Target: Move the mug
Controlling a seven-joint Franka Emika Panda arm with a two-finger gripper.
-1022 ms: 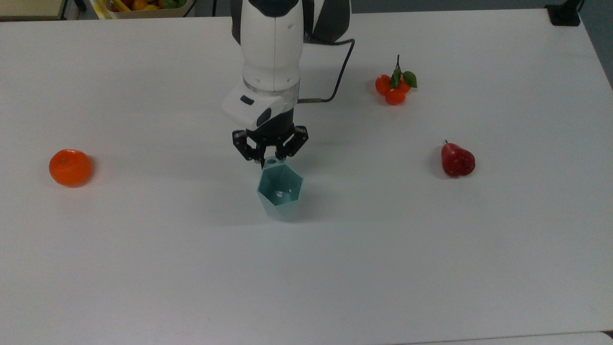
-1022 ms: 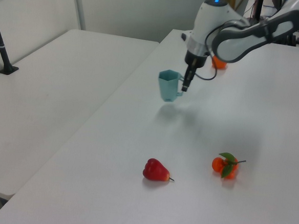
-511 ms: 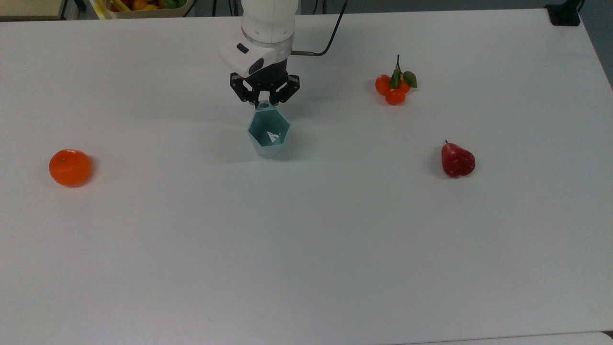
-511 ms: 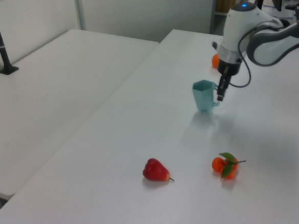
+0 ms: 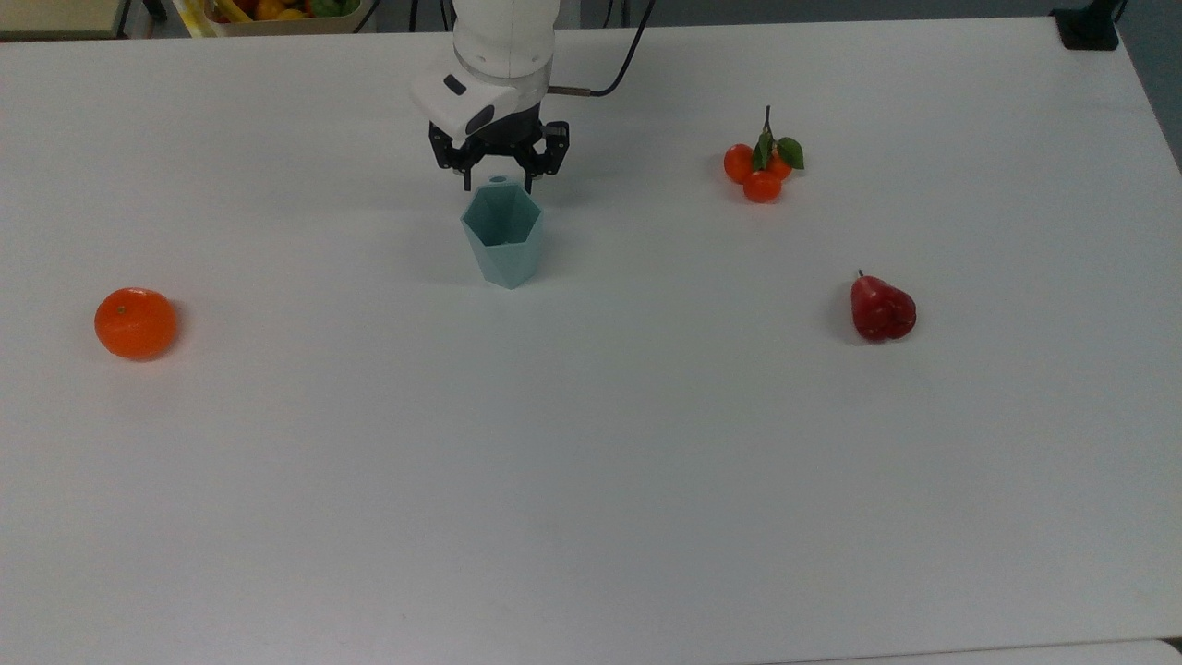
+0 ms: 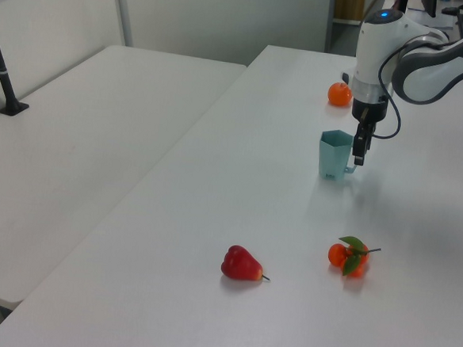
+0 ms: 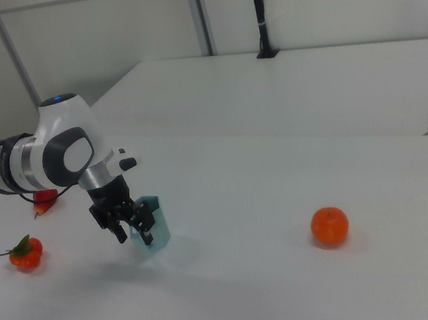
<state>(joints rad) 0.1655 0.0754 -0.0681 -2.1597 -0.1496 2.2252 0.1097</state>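
Note:
The mug [image 5: 501, 238] is a pale teal faceted cup, upright, at the far middle of the white table [image 5: 591, 462] in the top view. My gripper [image 5: 499, 177] points down just behind it and is opening around its small holed tab handle. In the left view the mug [image 6: 335, 154] stands by the gripper [image 6: 358, 156] with its base on the tabletop. In the right view the gripper [image 7: 132, 226] is on the left side of the mug [image 7: 155, 227].
An orange [image 5: 135, 322] lies at the top view's left. A cluster of small tangerines with leaves [image 5: 762, 171] and a red pear-shaped fruit [image 5: 882, 309] lie at the top view's right. A bin of fruit [image 5: 277, 11] stands beyond the table's far edge.
The gripper has carried the mug from the table's middle toward the far edge in the top view, and slightly to the top view's left. The mug now stands upright and lower.

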